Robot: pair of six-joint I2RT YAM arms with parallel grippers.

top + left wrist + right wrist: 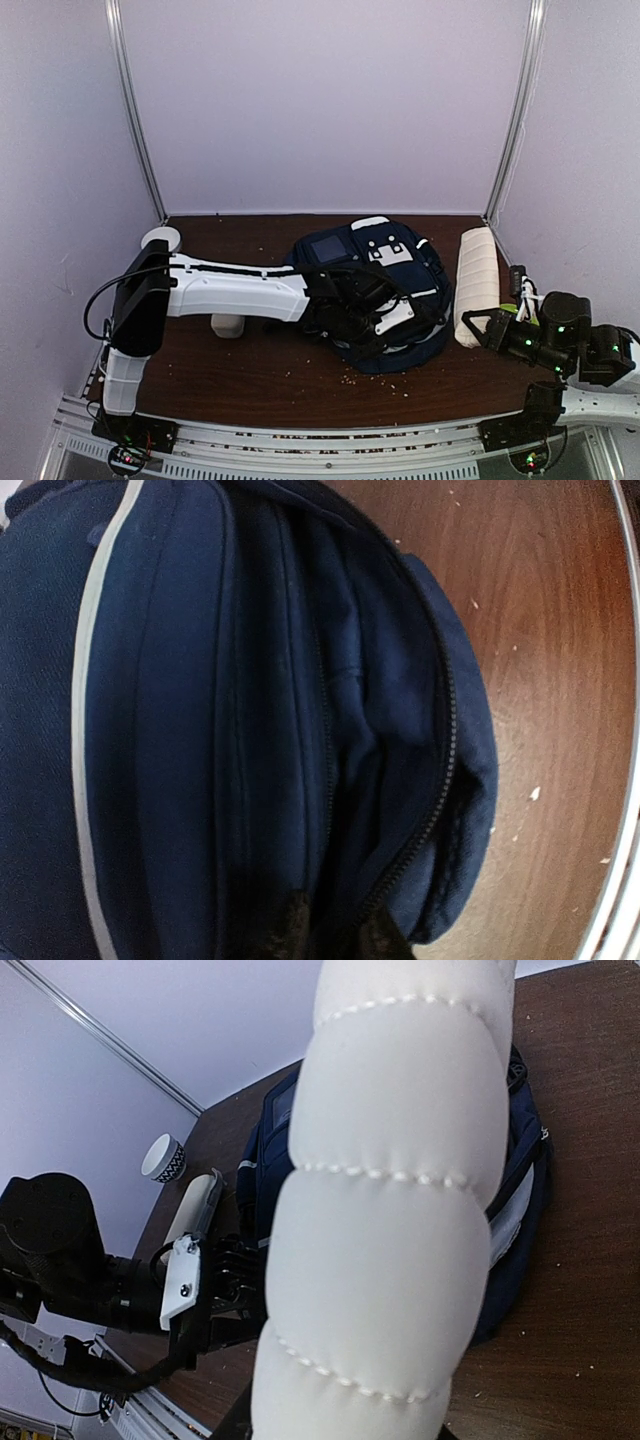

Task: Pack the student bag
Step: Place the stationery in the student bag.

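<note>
On the counter (270,372): student bag (412,262), unzipped.
Left end effector (335,942): at its opening, grip unclear.
Right end effector (482,328): holding white padded roll (476,272).

One large navy blue fabric backpack (425,270) with white stripe trim; one cream quilted padded roll (476,280); one white cup (162,1157) with a dark patterned band; one small pale cylinder (228,325); two white-and-black robot arms, the left arm (235,288) and the right arm (600,405); one brown wooden table (260,385); pale crumbs (350,378), too many to count.
</note>
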